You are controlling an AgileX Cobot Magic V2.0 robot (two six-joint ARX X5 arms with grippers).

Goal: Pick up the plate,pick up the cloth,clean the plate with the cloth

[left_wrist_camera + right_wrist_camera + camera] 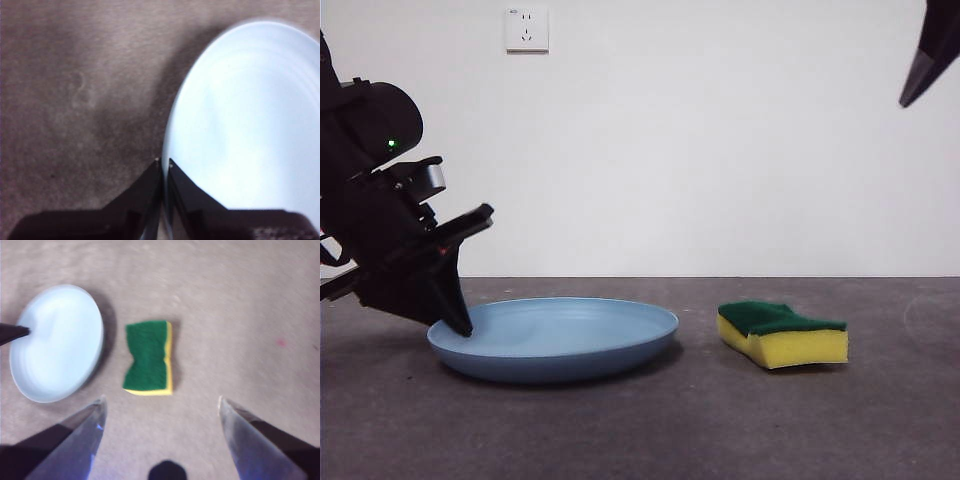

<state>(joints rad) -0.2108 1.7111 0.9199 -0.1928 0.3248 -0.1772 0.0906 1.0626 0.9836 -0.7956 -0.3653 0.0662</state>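
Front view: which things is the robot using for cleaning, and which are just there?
For the job:
- wide round light blue plate, left hand closed on its rim
- yellow foam sponge with green scouring top, lying beside the plate
- right hand, open above the sponge

Just there:
- white wall socket
- grey table

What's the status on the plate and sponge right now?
Left gripper shut on plate rim. Right gripper open, high above sponge. Sponge untouched beside plate. Nothing in the way.
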